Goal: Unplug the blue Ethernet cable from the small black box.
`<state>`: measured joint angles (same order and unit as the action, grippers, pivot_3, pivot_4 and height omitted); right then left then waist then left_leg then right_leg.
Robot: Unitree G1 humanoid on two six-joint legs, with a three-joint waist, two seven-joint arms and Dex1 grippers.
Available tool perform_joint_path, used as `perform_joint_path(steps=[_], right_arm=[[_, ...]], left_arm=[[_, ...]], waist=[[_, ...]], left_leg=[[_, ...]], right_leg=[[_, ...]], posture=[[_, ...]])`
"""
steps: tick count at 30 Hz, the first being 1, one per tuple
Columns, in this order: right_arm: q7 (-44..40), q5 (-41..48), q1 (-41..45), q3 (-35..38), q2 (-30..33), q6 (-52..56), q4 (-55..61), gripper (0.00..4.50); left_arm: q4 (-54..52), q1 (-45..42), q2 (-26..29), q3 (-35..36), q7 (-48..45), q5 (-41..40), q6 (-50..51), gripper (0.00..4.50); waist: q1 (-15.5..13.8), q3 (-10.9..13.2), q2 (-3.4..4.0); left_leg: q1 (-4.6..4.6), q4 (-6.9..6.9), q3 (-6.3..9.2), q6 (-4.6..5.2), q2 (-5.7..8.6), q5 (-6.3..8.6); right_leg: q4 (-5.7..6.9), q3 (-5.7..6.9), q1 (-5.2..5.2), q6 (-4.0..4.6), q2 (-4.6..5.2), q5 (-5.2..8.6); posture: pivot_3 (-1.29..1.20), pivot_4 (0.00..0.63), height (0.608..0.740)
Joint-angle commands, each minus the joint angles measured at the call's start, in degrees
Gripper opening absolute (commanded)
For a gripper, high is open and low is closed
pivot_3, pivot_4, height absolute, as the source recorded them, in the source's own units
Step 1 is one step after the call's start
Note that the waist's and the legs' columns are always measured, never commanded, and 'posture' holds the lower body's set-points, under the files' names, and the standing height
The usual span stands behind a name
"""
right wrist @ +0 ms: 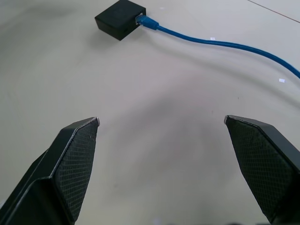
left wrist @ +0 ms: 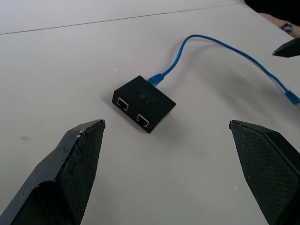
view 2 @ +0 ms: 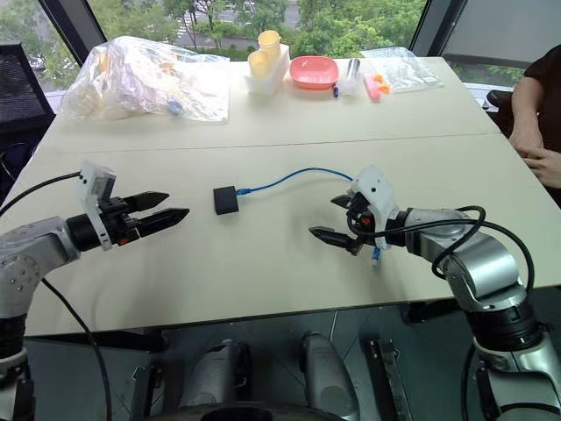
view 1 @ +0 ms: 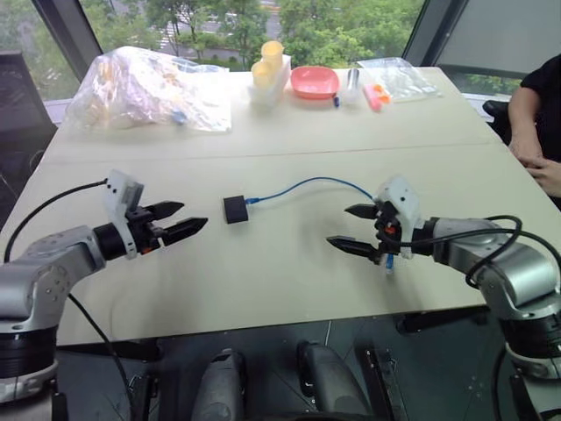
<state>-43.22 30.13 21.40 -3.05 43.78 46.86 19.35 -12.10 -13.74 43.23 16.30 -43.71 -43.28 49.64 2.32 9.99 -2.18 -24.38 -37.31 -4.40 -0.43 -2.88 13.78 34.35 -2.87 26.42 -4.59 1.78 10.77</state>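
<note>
The small black box [view 1: 235, 209] lies flat in the middle of the beige table [view 1: 280, 281], two empty sockets facing my left gripper in the left wrist view [left wrist: 143, 103]. The blue Ethernet cable [view 1: 307, 184] is plugged into the box's right side and arcs right, passing behind my right gripper; its far end [view 1: 388, 262] lies on the table, seen just below that gripper. My left gripper [view 1: 180, 221] hovers open to the left of the box, a short gap away. My right gripper [view 1: 352, 230] hovers open to the box's right, farther off, nothing between its fingers.
At the table's far side sit a crumpled clear plastic bag [view 1: 145, 88], a white holder with yellow cups [view 1: 270, 70], a pink bowl [view 1: 315, 82] and a clear bag with small items [view 1: 394, 81]. A person's arm [view 1: 535, 132] rests at the right edge.
</note>
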Motion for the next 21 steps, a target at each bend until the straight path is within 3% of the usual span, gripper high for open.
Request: perform_joint_path(steps=[1, 21], right_arm=[[-0.6, -0.7, 0.4, 1.3, 0.2, -1.7, 0.7, 4.50], [0.8, -2.0, 0.3, 1.9, -2.0, -2.7, 0.4, 4.50]], left_arm=[[-0.7, -1.0, -1.4, 1.0, 0.5, -2.6, 1.3, 4.46], [1.7, -2.7, -2.1, 0.8, 0.5, 0.1, -1.1, 4.46]], waist=[[-0.1, 0.0, 0.00], [-0.1, 0.0, 0.00]], left_leg=[[0.00, 0.01, 0.00, 0.00, 0.00, 0.00], [0.05, -0.13, 0.01, 0.00, -0.01, -0.01]], right_leg=[[0.00, 0.00, 0.00, 0.00, 0.00, 0.00], [0.21, -0.01, -0.02, -0.01, -0.03, -0.01]], posture=[[0.00, 0.150, 0.740], [0.00, 0.150, 0.740]])
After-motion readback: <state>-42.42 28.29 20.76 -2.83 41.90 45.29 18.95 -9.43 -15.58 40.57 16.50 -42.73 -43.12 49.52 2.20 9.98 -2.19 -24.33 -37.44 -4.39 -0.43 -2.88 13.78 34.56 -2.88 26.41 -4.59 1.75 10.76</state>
